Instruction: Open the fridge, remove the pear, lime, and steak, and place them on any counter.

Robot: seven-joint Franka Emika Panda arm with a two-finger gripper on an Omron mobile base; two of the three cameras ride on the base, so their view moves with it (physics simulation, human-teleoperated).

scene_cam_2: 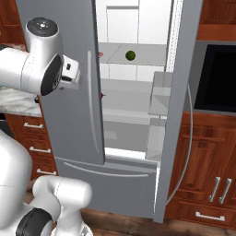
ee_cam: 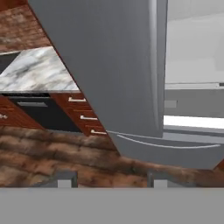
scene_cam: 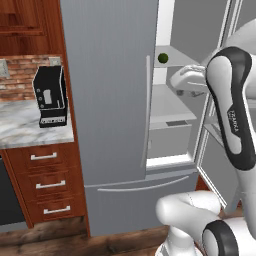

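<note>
Fridge half open, lime on an upper shelf

The grey fridge [scene_cam: 110, 110] stands with its right door swung wide and its left door shut, the long thin handle running down that shut door's edge. Inside, white shelves show; the small dark green lime [scene_cam: 162, 58] sits on an upper one, near the front. Left of the fridge, the veined marble counter [scene_cam: 20, 127] lies over reddish-brown drawers with silver handles.

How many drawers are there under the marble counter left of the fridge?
3, stacked under the counter: top drawer, middle drawer, bottom drawer. More could sit beyond the picture's left edge.
</note>
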